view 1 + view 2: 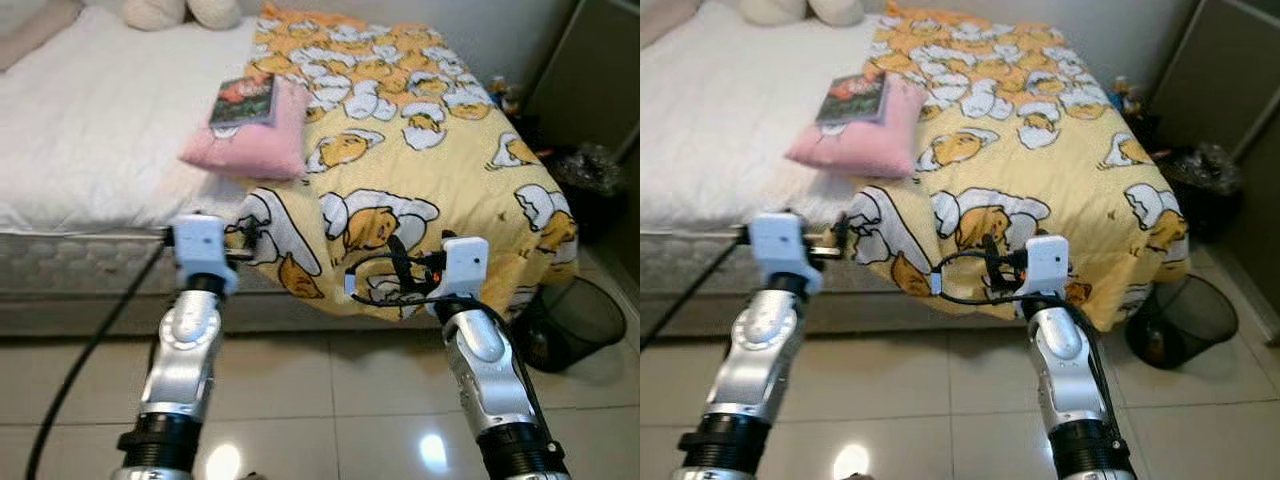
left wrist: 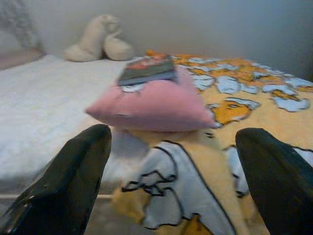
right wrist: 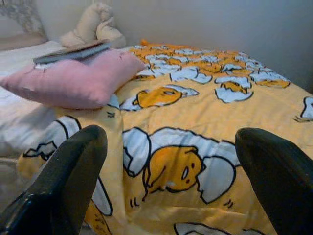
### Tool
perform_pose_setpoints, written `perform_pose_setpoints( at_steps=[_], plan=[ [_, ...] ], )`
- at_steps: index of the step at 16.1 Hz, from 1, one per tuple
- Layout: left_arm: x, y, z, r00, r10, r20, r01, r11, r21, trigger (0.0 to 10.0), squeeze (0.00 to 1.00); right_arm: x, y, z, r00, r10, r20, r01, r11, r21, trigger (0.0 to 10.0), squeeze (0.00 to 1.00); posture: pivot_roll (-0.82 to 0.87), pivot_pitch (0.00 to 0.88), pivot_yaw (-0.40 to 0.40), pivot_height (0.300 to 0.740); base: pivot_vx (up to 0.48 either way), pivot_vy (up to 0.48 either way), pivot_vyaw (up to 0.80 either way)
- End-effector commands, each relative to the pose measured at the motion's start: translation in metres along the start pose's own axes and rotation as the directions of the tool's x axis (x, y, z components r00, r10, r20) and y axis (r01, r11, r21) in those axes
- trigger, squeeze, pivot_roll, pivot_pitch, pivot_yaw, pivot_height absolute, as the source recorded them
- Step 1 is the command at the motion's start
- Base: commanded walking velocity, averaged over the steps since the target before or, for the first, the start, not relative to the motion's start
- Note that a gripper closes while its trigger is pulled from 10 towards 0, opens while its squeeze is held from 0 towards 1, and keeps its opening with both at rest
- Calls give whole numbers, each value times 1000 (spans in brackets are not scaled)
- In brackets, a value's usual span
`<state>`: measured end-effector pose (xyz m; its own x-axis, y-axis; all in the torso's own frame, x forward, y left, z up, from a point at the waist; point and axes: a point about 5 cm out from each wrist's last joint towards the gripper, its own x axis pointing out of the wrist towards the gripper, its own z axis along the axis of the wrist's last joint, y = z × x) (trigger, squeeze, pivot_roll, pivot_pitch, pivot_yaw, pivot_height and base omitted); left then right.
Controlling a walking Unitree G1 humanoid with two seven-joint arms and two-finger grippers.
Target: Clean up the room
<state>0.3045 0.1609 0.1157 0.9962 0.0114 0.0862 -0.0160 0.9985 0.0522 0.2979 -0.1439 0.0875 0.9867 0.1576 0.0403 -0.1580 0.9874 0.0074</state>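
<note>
A yellow blanket (image 1: pixel 400 150) printed with egg cartoons covers the right half of the bed, and its corner hangs over the near edge. On the bed lies a pink pillow (image 1: pixel 255 135), partly on the blanket's left edge, with a book (image 1: pixel 243 100) flat on top of it. My left gripper (image 2: pixel 173 142) is open just short of the blanket's hanging corner, facing the pillow. To its right, my right gripper (image 3: pixel 171 142) is also open and empty, held close before the blanket's front edge.
The white mattress (image 1: pixel 90 130) spreads to the left, with a cream plush toy (image 1: pixel 180 10) at its far end. A black mesh wastebasket (image 1: pixel 575 320) stands on the tiled floor at the bed's right corner. A dark bagged bin (image 1: pixel 590 175) sits behind it.
</note>
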Motion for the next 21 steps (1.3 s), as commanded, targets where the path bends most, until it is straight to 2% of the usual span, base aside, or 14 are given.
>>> perform_pose_setpoints(
  at_steps=[1,5,10,17,21],
  plan=[
    [7,-9,6,1000,-14,22,14,1000,-7,10000,0,3,-3,7,1000,-3,26,3,1000,0,10000,0,19,0,-13,740,480,0,0],
    [3,-15,1,999,-37,2,37,999,1,10000,0,2,-3,2,1000,-1,-3,1,1000,-7,10000,0,20,0,-16,740,480,0,506],
    [5,-15,1,999,-41,1,41,999,8,10000,0,1,-3,-1,1000,1,-13,-1,1000,-6,10000,0,23,0,-14,740,480,0,483],
    [9,-21,5,997,-71,24,70,997,28,10000,0,4,-5,1,1000,-8,-8,8,1000,-10,10000,0,17,0,-12,740,480,0,0],
    [13,-25,13,991,-115,64,110,990,87,10000,0,4,-7,1,1000,-18,-7,18,1000,-19,10000,0,15,0,-10,740,480,0,0]
  ],
)
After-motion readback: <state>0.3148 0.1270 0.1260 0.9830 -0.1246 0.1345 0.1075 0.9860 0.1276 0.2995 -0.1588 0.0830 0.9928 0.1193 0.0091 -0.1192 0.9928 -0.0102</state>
